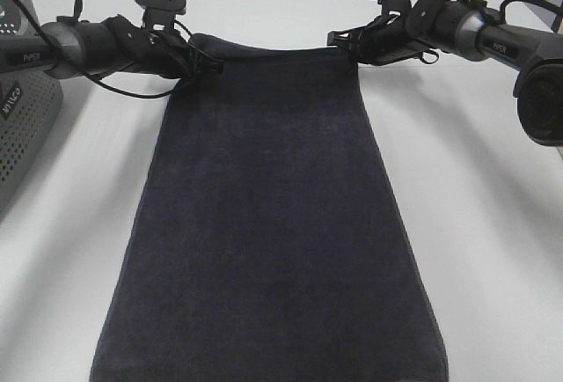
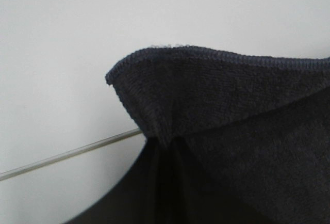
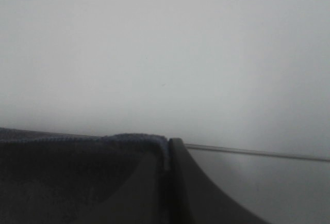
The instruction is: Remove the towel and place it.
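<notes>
a: where's the towel (image 1: 268, 224)?
b: stretched over the white table (image 1: 475, 224), right of the grey basket (image 1: 22, 131).
a: jaws?
b: left gripper (image 1: 209, 63) and right gripper (image 1: 339, 43) each pinch a far corner, clenched on the cloth.

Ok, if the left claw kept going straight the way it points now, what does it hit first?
Probably the right claw. The left claw, shut on the towel corner, points across its top edge toward it; only towel shows between them. Depth is unclear.
</notes>
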Available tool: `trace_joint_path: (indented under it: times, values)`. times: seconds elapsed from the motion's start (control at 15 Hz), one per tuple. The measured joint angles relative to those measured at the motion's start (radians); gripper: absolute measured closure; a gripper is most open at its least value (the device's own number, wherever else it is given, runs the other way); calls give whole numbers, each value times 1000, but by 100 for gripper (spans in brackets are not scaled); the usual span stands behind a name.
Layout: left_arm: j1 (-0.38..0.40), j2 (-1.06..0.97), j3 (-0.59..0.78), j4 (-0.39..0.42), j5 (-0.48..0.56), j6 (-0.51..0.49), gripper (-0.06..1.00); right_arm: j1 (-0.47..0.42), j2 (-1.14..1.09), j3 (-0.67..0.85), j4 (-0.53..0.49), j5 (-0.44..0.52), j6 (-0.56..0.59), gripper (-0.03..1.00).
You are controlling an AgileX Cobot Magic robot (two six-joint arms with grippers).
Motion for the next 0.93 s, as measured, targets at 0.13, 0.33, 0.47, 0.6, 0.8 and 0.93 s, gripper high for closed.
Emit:
trace_joint_path:
  times: [0.13,0.33,0.47,0.6,0.8,0.93]
  values:
    - [0,9,0,0,-35,0,80,0,0,0,0,-22,-11,78]
    - [0,31,0,0,-91,0,52,0,0,0,-6,-24,-34,39]
    - [0,32,0,0,-121,0,36,0,0,0,-29,-24,-34,31]
    - [0,32,0,0,-132,0,30,0,0,0,-52,-24,-43,30]
    - [0,28,0,0,-131,0,30,0,-2,0,-57,44,-60,29]
    - [1,-16,0,3,-75,0,30,0,-34,0,-71,171,-62,29]
